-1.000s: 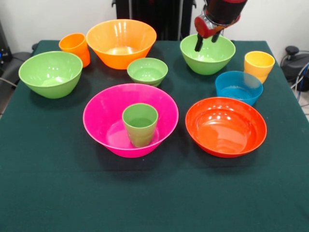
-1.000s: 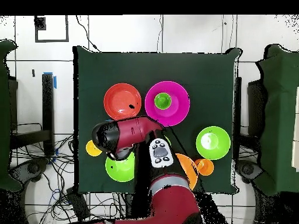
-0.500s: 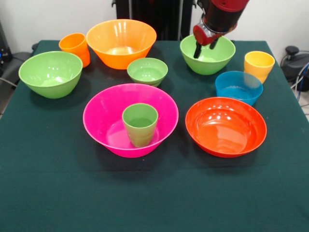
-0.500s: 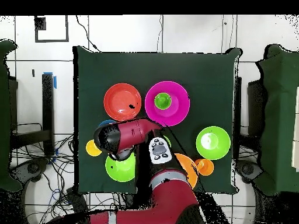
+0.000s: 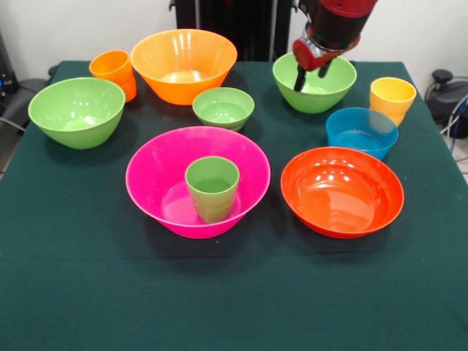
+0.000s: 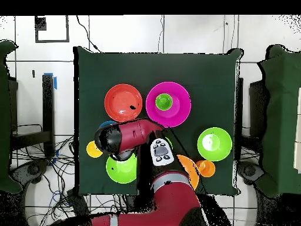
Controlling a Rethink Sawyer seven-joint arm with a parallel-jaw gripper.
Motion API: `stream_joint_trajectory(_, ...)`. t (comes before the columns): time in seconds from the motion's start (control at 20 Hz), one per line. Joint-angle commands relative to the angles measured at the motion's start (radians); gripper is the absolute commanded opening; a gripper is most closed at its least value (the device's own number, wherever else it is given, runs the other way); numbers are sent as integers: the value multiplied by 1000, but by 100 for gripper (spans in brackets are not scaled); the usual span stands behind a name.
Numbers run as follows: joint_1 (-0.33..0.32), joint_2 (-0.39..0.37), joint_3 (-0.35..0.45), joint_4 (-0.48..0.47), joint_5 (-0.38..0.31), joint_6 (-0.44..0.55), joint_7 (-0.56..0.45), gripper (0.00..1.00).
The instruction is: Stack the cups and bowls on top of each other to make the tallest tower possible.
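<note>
Gripper (image 5: 310, 76) barely shifted since half second ago, hovering over far light green bowl (image 5: 315, 82), fingers apart, empty. Tower so far: green cup (image 5: 212, 188) upright inside pink bowl (image 5: 157, 170). Step, probably: reaching for bowl. Next: descend, straddle rim, close.

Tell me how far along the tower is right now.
Barely started. Done: the green cup stands inside the pink bowl. In hand: nothing; the gripper hangs open over a light green bowl at the far side. Left: the other bowls, the yellow cup and the orange cup all sit separately on the table.
</note>
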Motion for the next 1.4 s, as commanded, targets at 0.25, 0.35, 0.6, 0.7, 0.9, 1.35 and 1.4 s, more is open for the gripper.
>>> stream_joint_trajectory(0.25, -22, -58, 95, 0, 13, -148, 78, 100)
stream_joint_trajectory(0.35, -30, -59, 102, 14, 20, -167, 78, 100)
stream_joint_trajectory(0.6, -24, -56, 90, 3, 6, -175, 76, 100)
stream_joint_trajectory(0.7, -15, -62, 76, -10, -7, -160, 74, 100)
stream_joint_trajectory(0.9, 36, -57, -2, -61, -33, -74, 122, 100)
stream_joint_trajectory(1.35, 110, -64, -243, -118, -81, -102, 275, 100)
stream_joint_trajectory(1.4, 113, -57, -260, -125, -79, -110, 283, 100)
